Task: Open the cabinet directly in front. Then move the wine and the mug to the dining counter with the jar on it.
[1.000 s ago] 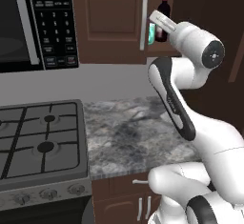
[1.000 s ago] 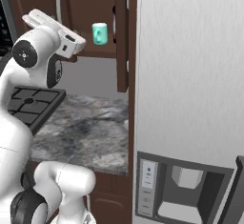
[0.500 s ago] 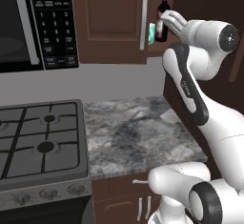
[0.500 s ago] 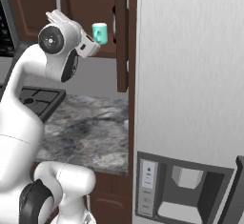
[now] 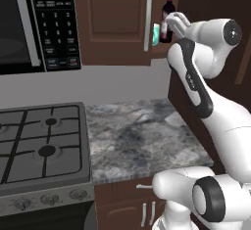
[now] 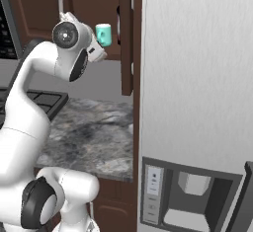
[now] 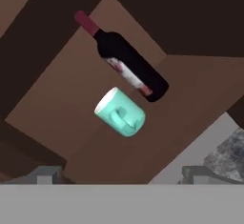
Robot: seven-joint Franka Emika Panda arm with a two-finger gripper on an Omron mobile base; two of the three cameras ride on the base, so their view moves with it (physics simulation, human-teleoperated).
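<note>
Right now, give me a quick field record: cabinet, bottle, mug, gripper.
cabinet: right door swung open, left door shut, shelf exposed
wine bottle: upright on the cabinet shelf, untouched
mug: teal, beside the bottle on the same shelf, handle turned toward the hand camera
gripper: open, raised at the cabinet opening, facing bottle and mug, holding nothing
counter: grey marbled top below, next to the stove
</note>
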